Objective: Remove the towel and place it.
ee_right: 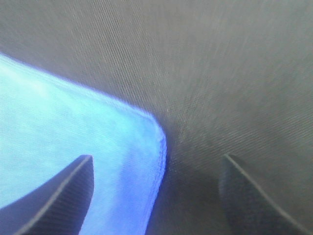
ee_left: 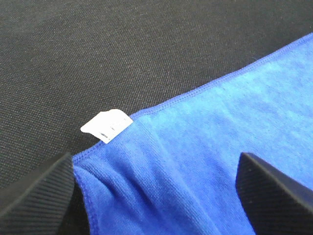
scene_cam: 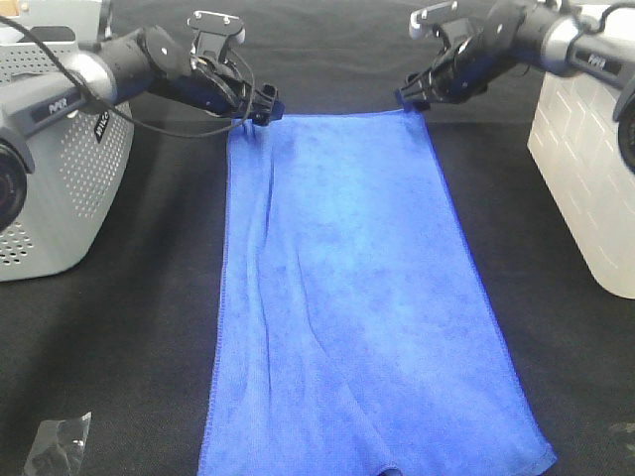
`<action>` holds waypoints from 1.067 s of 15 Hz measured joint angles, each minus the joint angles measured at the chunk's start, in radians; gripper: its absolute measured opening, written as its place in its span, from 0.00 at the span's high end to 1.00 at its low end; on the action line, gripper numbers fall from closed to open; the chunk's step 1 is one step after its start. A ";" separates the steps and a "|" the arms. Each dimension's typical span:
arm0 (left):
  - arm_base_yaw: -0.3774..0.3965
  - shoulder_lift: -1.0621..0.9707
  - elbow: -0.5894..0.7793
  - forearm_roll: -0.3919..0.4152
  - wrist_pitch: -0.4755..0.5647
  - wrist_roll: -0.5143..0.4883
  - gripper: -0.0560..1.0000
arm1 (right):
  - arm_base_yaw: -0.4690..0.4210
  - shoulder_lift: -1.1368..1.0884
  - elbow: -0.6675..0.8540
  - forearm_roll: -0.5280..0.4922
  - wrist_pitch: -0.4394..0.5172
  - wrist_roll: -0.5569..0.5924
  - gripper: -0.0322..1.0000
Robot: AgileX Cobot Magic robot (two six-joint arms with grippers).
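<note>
Blue towel [scene_cam: 347, 297] lies flat, apparently ungripped.

Looking out along the right gripper [ee_right: 156, 157], its two dark ribbed fingers [ee_right: 66, 193] stand wide apart with nothing pinched between them, one at about eight o'clock and the other at four. The blue towel [ee_right: 73, 117] spreads in from nine o'clock, and its rounded corner ends in the gap, closer to the eight o'clock finger. A black woven table cover [ee_right: 220, 73] fills everything from twelve round to three, all a bit blurred.
</note>
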 joint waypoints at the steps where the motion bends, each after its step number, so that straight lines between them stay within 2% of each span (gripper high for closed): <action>1: 0.000 -0.028 0.000 0.002 0.055 -0.002 0.13 | 0.000 -0.024 0.000 -0.001 0.051 0.000 0.27; 3: 0.000 -0.093 0.000 0.005 0.194 -0.041 0.13 | 0.000 -0.081 0.000 0.000 0.192 0.008 0.27; 7: 0.000 -0.209 -0.002 0.005 0.587 -0.200 0.13 | 0.000 -0.201 0.000 0.001 0.546 0.064 0.27; 9: 0.000 -0.233 -0.003 0.005 0.710 -0.249 0.13 | 0.000 -0.258 0.000 0.001 0.661 0.089 0.27; 13: -0.001 -0.249 0.003 -0.017 0.730 -0.307 0.14 | 0.000 -0.344 0.008 0.001 0.680 0.196 0.27; 16: -0.020 -0.368 0.164 0.041 0.729 -0.358 0.15 | 0.000 -0.498 0.196 0.008 0.680 0.226 0.27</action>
